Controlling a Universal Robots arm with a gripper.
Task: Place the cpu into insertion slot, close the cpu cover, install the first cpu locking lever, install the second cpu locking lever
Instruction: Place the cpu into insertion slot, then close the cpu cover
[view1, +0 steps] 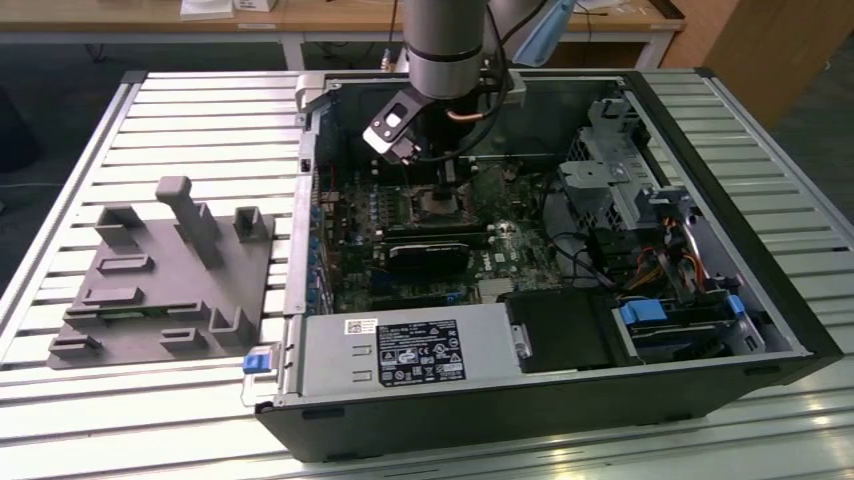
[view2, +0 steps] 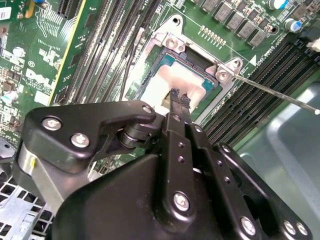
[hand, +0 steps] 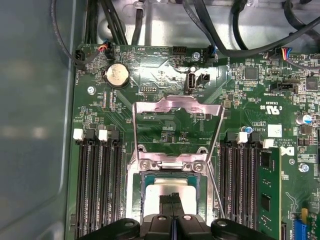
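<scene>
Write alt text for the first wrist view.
The gripper, shut, sits at the silvery cpu lying in its socket. The cpu cover, a windowed metal frame, lies swung open beyond the socket, with black memory slots on either side.

The table (view1: 134, 415) is washed bright at its near edge, and glare is caught on the chip (view2: 160, 85).

Arm (view1: 450, 45): silver-grey cylindrical housing with a dark band. Black-and-silver boxy module (view1: 395, 125) mounted at the wrist. Gripper (view2: 180, 97): matte black linkage plates, rounded knuckles, silver screw heads (view2: 180, 200) at joints, narrow fingers (view2: 176, 130) with rough dark tips.
</scene>
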